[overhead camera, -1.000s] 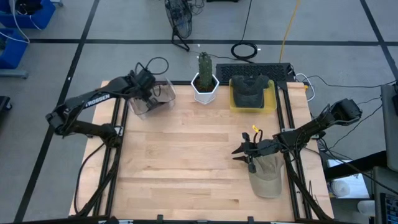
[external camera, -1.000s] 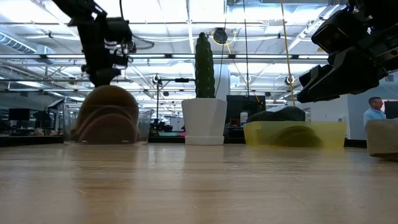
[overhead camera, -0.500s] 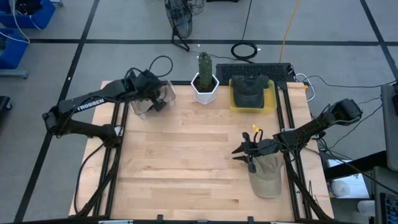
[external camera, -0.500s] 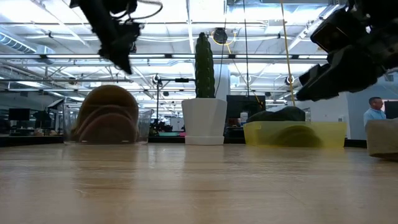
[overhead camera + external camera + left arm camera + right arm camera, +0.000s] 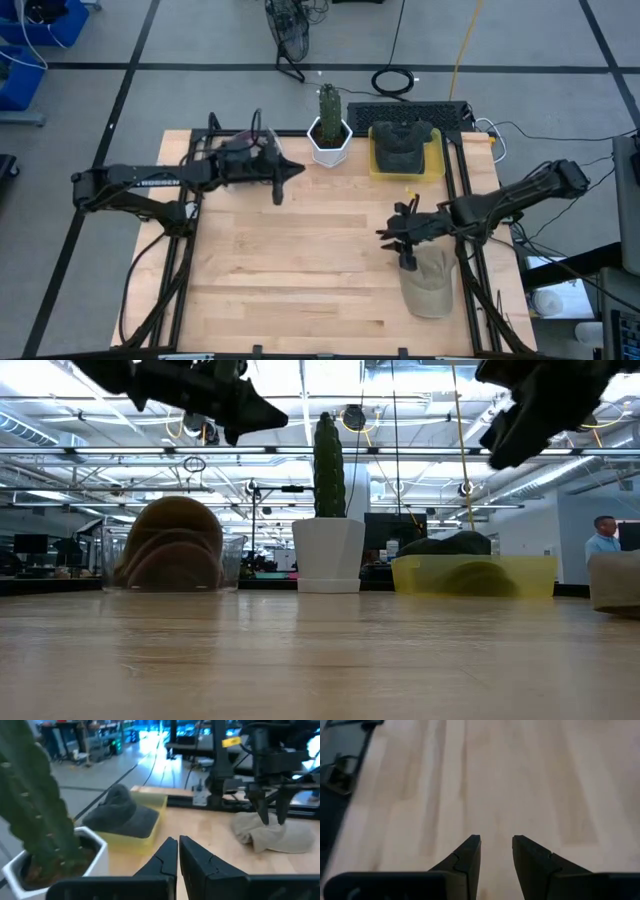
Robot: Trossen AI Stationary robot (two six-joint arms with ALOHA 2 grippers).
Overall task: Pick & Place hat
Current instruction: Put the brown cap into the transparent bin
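Note:
A beige hat lies on the table near its right edge, also seen in the left wrist view. A dark hat sits in a yellow bin. A brown hat rests in a clear bin at the far left. My left gripper is shut and hangs in the air over the table, right of the clear bin, pointing toward the right side. My right gripper is open and stands above the beige hat's far end, clear of it.
A cactus in a white pot stands at the far edge between the two bins. Black frame rails run along the table's left and right sides. A person is in the room behind. Bare wood fills the middle and near part.
My left arm has swung away from the clear bin toward the table's right, and its gripper has turned from pointing down into the bin to pointing level toward the right side. My right gripper has risen a little above the beige hat.

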